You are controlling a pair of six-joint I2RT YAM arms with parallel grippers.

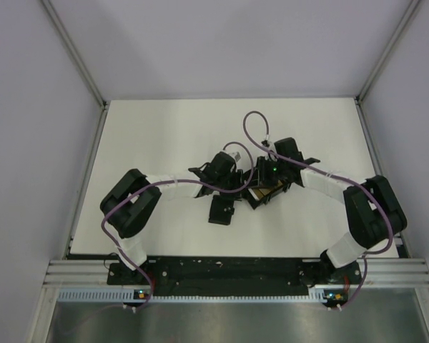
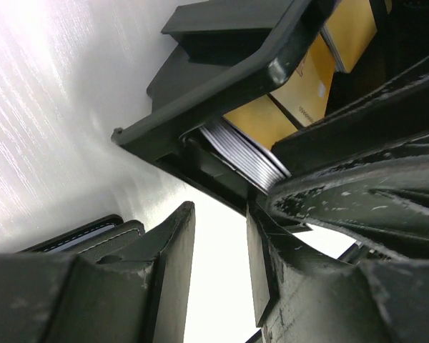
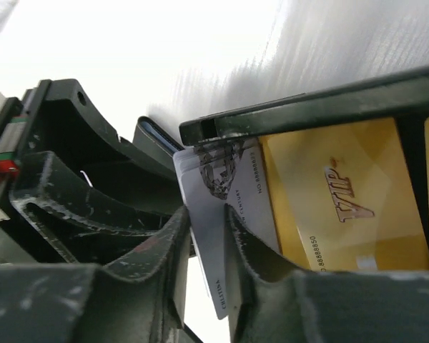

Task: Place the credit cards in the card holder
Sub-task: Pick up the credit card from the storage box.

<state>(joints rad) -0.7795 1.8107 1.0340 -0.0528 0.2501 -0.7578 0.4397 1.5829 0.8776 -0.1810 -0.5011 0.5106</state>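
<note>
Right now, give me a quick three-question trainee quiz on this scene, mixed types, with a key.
1. True or false: the left gripper is holding a card.
2. The right gripper pinches: A) a coin B) a white card C) a key.
3. Fill in: the gold card in the black box reads ___.
Key: 1 false, its jaws stand open with nothing between them; 2 B; 3 VIP.

Robot lab test cell: white table (image 1: 157, 128), bare gray walls (image 1: 229, 43), alu rail (image 1: 415, 271).
</note>
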